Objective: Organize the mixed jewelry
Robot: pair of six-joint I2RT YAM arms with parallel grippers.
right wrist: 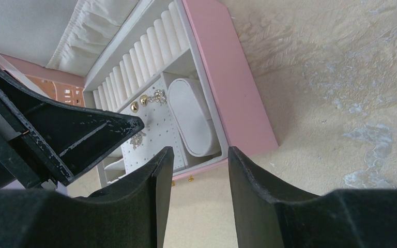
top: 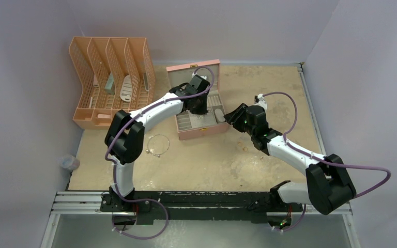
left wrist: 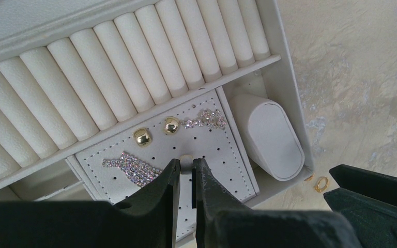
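Observation:
The pink jewelry box (top: 199,98) lies open. My left gripper (left wrist: 186,164) is over its perforated earring pad (left wrist: 222,155), shut on a small pale stud earring (left wrist: 186,158) at its fingertips. Two gold studs (left wrist: 142,136) and two rhinestone earrings (left wrist: 134,168) sit on the pad. A small gold ring (left wrist: 320,183) lies on the table beside the box; small gold pieces also show in the right wrist view (right wrist: 190,179). The silver loop with charms (top: 157,145) lies on the table left of the box. My right gripper (right wrist: 199,157) is open and empty, just right of the box.
An orange file rack (top: 111,80) stands at the back left. A white cushion (left wrist: 269,135) fills the box compartment beside the pad, and ring rolls (left wrist: 108,77) fill the row behind. A small clear object (top: 70,163) lies at the left table edge.

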